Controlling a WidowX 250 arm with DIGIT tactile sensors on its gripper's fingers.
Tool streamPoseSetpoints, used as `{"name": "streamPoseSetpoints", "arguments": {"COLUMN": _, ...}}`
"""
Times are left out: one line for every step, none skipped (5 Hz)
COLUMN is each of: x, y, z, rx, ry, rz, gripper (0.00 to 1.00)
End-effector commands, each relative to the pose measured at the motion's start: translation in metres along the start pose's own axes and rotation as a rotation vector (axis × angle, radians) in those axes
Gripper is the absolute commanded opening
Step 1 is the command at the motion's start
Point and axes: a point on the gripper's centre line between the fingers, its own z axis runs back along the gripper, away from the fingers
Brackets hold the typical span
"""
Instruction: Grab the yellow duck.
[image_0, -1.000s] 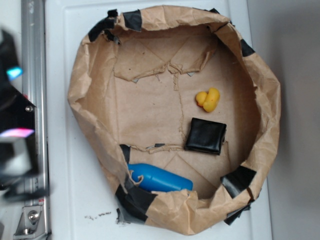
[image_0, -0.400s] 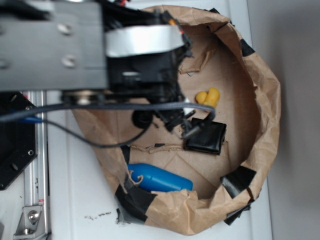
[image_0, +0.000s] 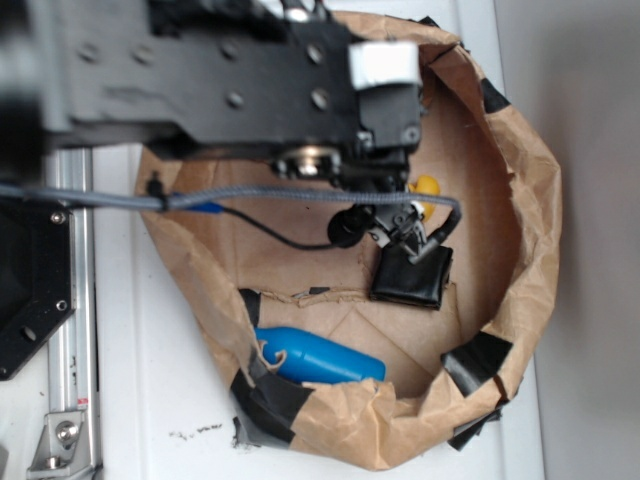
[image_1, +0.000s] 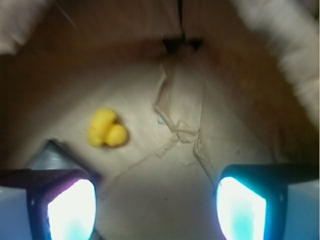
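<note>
One yellow duck (image_1: 106, 129); one black pouch (image_0: 412, 275); one blue bottle (image_0: 318, 357); gripper (image_1: 156, 207) spread wide, empty, above brown paper.

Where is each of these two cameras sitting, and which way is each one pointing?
Exterior: hangs overhead, looking straight down into the paper basin; the black arm crosses the top, covering most of the yellow duck.
Wrist: rides on the arm just behind the pincer, facing the basin floor; the two fingers glow at the bottom corners, spread apart.
Shared: the duck and the corner of the black pouch, which the wrist view shows by its left finger.
</note>
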Motion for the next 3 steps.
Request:
{"name": "streamPoseSetpoints", "arguments": {"x": 0.0157, "y": -0.0012, "z": -0.0197, "rx": -0.030, "ry": -0.007, "rz": -0.011, "gripper": 1.00}}
{"name": "streamPoseSetpoints", "arguments": {"x": 0.0240, "y": -0.0011, "z": -0.0240, "rx": -0.022, "ry": 0.008, "rz": -0.012, "gripper": 1.00}}
{"name": "streamPoseSetpoints", "arguments": {"x": 0.0240, "y": -0.0011, "z": -0.0240, "rx": -0.022, "ry": 0.008, "rz": -0.012, "gripper": 1.00}}
